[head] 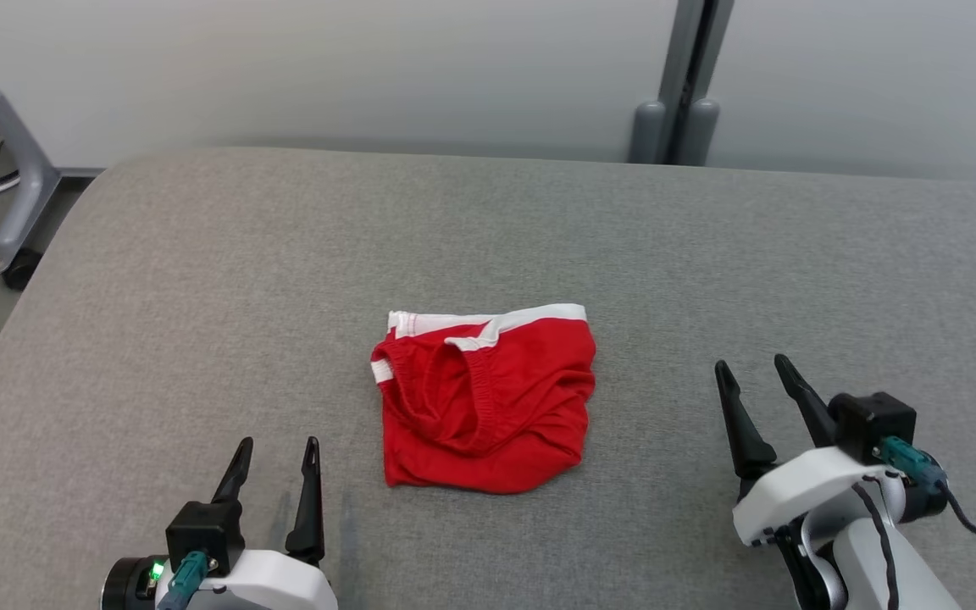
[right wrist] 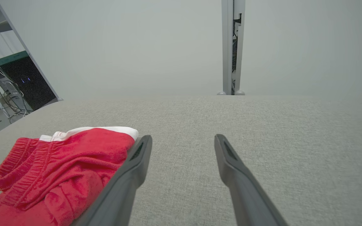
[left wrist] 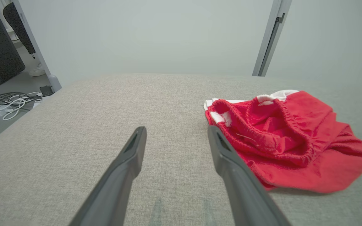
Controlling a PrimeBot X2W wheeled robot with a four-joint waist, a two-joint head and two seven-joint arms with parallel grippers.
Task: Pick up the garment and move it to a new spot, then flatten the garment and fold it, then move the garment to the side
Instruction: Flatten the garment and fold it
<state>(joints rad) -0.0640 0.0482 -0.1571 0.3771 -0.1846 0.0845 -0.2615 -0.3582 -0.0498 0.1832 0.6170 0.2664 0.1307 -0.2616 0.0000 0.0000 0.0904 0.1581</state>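
The garment (head: 484, 398) is a small red piece with a white waistband, lying rumpled and partly folded on the grey fabric surface (head: 200, 280). It also lies at the right of the left wrist view (left wrist: 291, 138) and at the lower left of the right wrist view (right wrist: 58, 169). My left gripper (head: 278, 449) stands open near the front edge, left of the garment and apart from it, nothing between its fingers (left wrist: 130, 157). My right gripper (head: 751, 373) is open to the garment's right, also empty, with bare fabric between its fingers (right wrist: 231, 163).
A grey post with rounded feet (head: 674, 127) stands behind the surface against the pale wall. A grey wheeled frame leg (head: 18, 195) is off the left edge, with cables (left wrist: 8, 103) on the floor. Bare grey fabric surrounds the garment on all sides.
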